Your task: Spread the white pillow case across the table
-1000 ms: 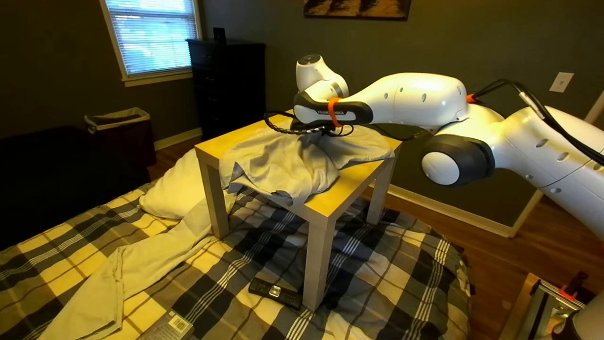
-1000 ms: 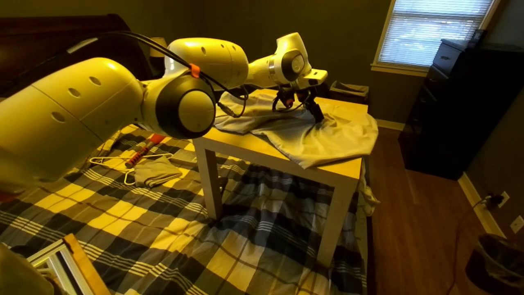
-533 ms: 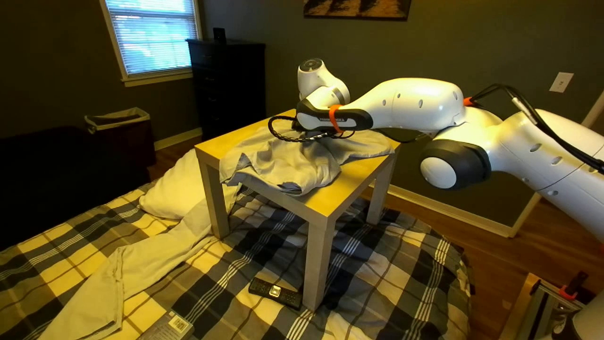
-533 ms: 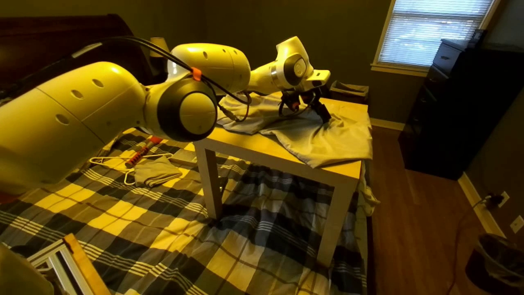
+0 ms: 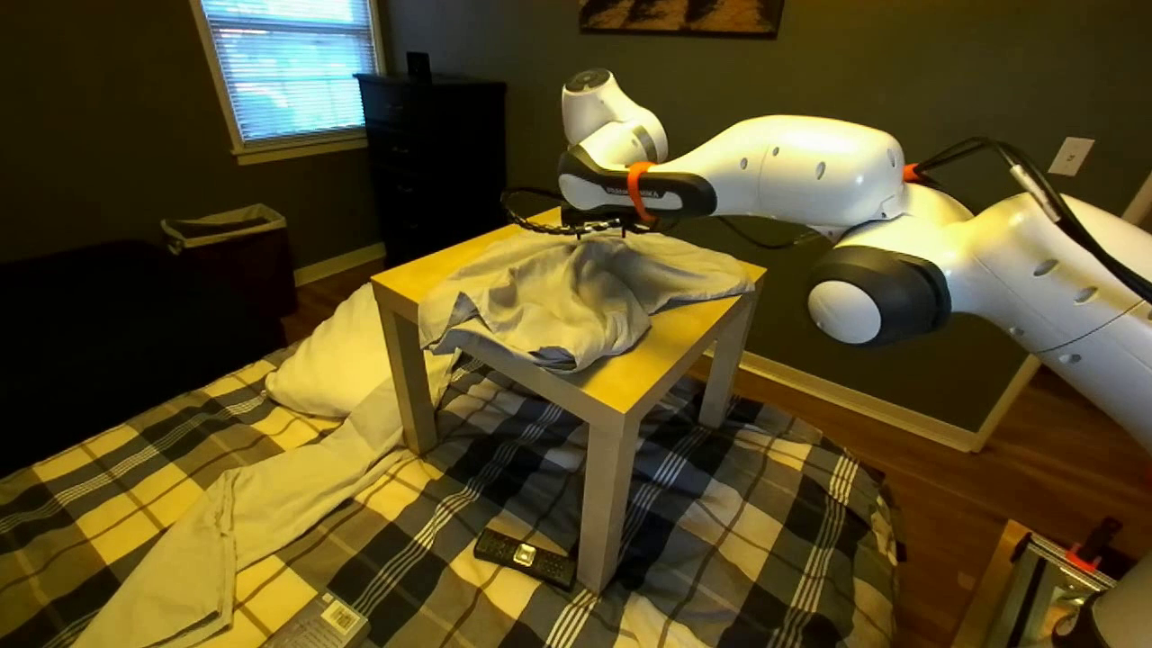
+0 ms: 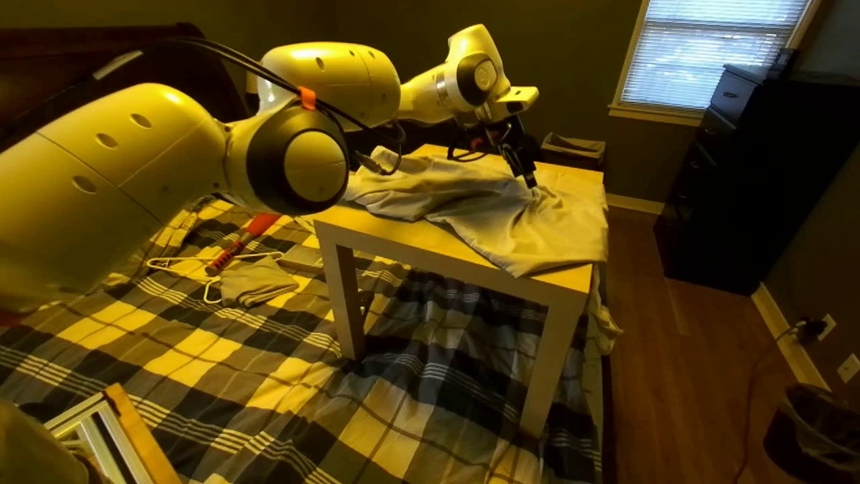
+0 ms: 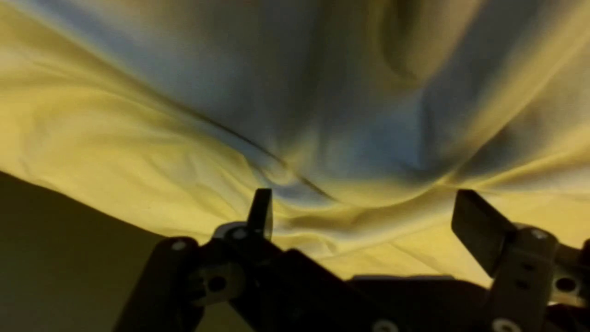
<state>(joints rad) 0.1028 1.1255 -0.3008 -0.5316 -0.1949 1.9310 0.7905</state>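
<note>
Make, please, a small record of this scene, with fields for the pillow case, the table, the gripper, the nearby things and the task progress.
White pillow case: wrinkled, partly covering the table, hanging over its edge
Table: standing on plaid bedding
Gripper: open, above the pillow case; contact not clear
Nearby things: remote control and plump white pillow, both on the bedding
Task progress: unfinished; wrinkles and bare parts of the table are visible

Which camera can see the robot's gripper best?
The wrist view! The gripper looks big there, and you can see both black fingers standing apart. The exterior views show it smaller: side-on over the white pillow case, or mostly hidden behind the robot arm, with just a little peeking out below.
</note>
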